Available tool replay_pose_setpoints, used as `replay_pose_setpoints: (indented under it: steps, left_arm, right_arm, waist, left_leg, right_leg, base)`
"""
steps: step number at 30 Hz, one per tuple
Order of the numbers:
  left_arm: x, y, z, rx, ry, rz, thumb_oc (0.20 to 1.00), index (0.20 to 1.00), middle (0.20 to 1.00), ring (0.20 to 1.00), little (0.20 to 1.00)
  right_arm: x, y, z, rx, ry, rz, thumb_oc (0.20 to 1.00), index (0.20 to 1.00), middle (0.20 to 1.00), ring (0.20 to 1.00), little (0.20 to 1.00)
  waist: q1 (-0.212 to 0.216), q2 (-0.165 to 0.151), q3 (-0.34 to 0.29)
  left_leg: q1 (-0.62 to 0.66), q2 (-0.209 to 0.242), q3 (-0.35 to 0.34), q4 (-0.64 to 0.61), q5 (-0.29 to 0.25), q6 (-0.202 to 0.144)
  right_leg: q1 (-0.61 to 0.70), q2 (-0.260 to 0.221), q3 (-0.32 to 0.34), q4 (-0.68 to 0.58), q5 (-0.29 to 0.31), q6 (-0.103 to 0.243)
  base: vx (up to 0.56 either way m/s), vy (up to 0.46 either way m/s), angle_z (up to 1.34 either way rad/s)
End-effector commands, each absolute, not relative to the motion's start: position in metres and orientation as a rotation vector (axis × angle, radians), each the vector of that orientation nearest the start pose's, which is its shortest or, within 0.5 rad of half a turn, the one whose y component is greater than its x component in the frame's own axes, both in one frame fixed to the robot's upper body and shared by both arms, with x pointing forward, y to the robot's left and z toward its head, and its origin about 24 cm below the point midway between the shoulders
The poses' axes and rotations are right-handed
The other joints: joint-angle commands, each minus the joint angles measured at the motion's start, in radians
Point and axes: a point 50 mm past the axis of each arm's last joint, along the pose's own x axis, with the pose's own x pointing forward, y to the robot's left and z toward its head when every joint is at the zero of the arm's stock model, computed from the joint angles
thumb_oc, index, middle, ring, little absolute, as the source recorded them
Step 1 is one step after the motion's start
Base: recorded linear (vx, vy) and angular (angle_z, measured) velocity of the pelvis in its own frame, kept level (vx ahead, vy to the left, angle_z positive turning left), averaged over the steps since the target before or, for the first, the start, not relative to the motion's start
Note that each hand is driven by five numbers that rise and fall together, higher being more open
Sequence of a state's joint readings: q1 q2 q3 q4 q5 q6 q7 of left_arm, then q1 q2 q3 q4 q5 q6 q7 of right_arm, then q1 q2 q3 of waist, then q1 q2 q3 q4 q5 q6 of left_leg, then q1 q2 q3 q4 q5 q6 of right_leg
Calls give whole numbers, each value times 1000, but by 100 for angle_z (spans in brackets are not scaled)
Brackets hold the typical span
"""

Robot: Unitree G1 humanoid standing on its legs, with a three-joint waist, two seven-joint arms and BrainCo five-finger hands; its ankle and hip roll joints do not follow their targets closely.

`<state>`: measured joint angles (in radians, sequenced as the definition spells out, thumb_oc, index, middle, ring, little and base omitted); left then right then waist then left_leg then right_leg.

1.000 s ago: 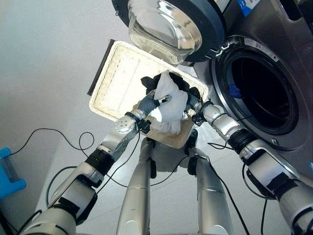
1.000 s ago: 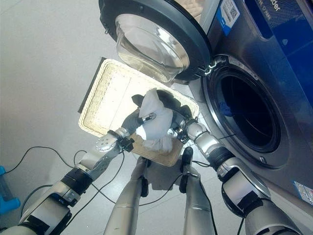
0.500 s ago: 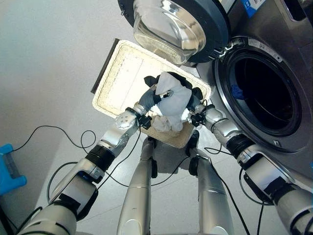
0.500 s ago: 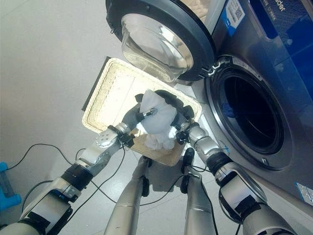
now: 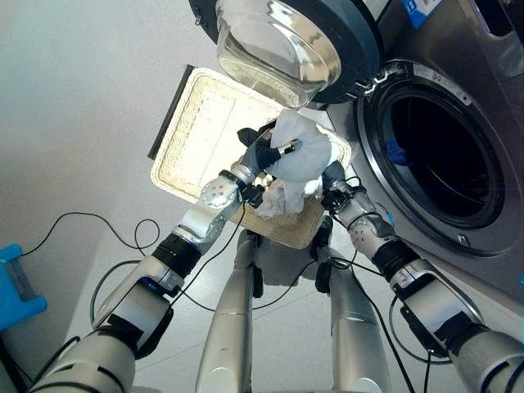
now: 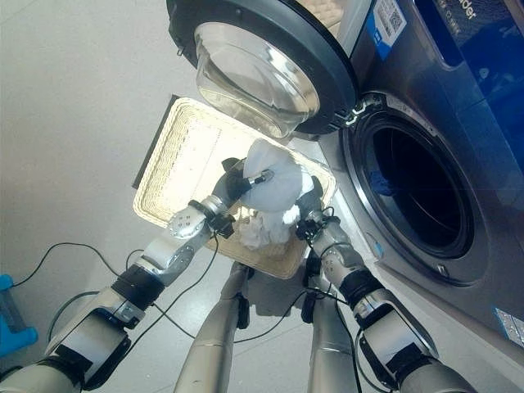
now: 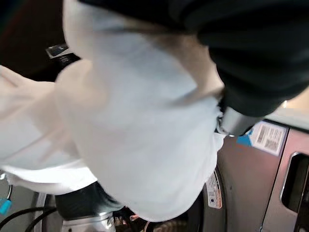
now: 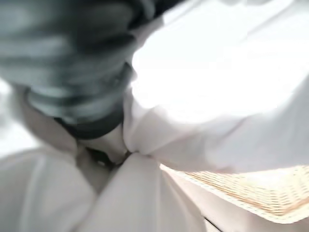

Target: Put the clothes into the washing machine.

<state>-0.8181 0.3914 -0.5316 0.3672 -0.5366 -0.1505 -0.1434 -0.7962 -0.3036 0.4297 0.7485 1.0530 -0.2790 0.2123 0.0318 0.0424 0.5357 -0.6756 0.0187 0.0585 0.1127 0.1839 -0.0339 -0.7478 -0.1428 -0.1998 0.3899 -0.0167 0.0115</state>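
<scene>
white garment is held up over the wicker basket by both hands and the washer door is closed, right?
Not quite: the washer door is swung open, as the left eye view shows, with the dark drum exposed. The rest holds: the left hand and right hand hold the white garment over the wicker basket.

A laundry corner, in a home or a test room; which one cannot be told. A front-loading grey washer (image 5: 446, 155) stands with its round glass door (image 5: 282, 45) swung open above the fingers (image 5: 288, 150). A pale wicker basket (image 5: 201, 135) sits on a plain light grey floor (image 5: 74, 106) just beside the washer.
</scene>
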Motion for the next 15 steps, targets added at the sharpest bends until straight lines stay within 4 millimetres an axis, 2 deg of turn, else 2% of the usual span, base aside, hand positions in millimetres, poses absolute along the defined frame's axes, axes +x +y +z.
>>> replay_pose_setpoints:
  steps: [1,2,3,7,8,10,12,15]
  left_arm:
    - [332,50,173,140,-404,-780,278,278,278,278,278]
    - [332,50,172,146,-398,-778,542,542,542,542,542]
    - [333,52,169,164,-379,-779,1000,1000,1000,1000,1000]
    - [334,53,163,197,-353,-772,1000,1000,1000,1000,1000]
    - [337,58,158,245,-329,-756,1000,1000,1000,1000,1000]
    - [339,62,152,288,-302,-746,1000,1000,1000,1000,1000]
    - [340,63,150,325,-298,-729,1000,1000,1000,1000,1000]
    - [344,69,144,390,-268,-705,1000,1000,1000,1000,1000]
  right_arm:
    - [383,-156,197,693,-526,286,200,200,200,200,200]
    - [383,-159,198,702,-537,275,200,200,200,200,200]
    - [382,-164,199,724,-558,254,200,200,200,200,200]
    - [381,-172,199,783,-584,230,200,200,200,200,200]
    - [381,-184,197,866,-606,202,200,200,200,200,200]
    - [381,-194,189,954,-611,180,200,200,200,200,200]
    - [382,-198,186,994,-610,174,200,200,200,200,200]
    - [383,-205,175,1145,-611,175,200,200,200,200,200]
  waist:
    - [-10,24,-16]
    - [-10,24,-16]
    - [-12,24,-16]
    - [-13,23,-16]
    - [-15,23,-16]
    - [-17,23,-16]
    - [-18,23,-16]
    - [-21,24,-16]
  left_leg:
    - [12,-81,45,83,-122,5]
    - [12,-81,46,83,-123,5]
    - [13,-80,48,83,-124,5]
    - [13,-78,50,85,-125,5]
    - [15,-77,53,86,-128,4]
    - [18,-76,54,84,-130,5]
    - [18,-75,56,84,-130,5]
    - [21,-74,60,81,-130,4]
  right_leg:
    - [35,33,-47,-77,78,86]
    - [35,33,-47,-76,78,87]
    - [35,33,-47,-76,78,87]
    - [35,32,-46,-76,80,89]
    - [37,32,-45,-77,83,91]
    - [40,32,-45,-80,84,92]
    - [40,32,-44,-82,85,92]
    - [43,34,-41,-88,88,93]
  base:
    - [0,0,0]
    - [0,0,0]
    - [0,0,0]
    - [-1,-4,-2]
    - [-13,-20,-5]
    - [-15,-19,-5]
    - [-13,-5,-6]
    - [-4,-5,-8]
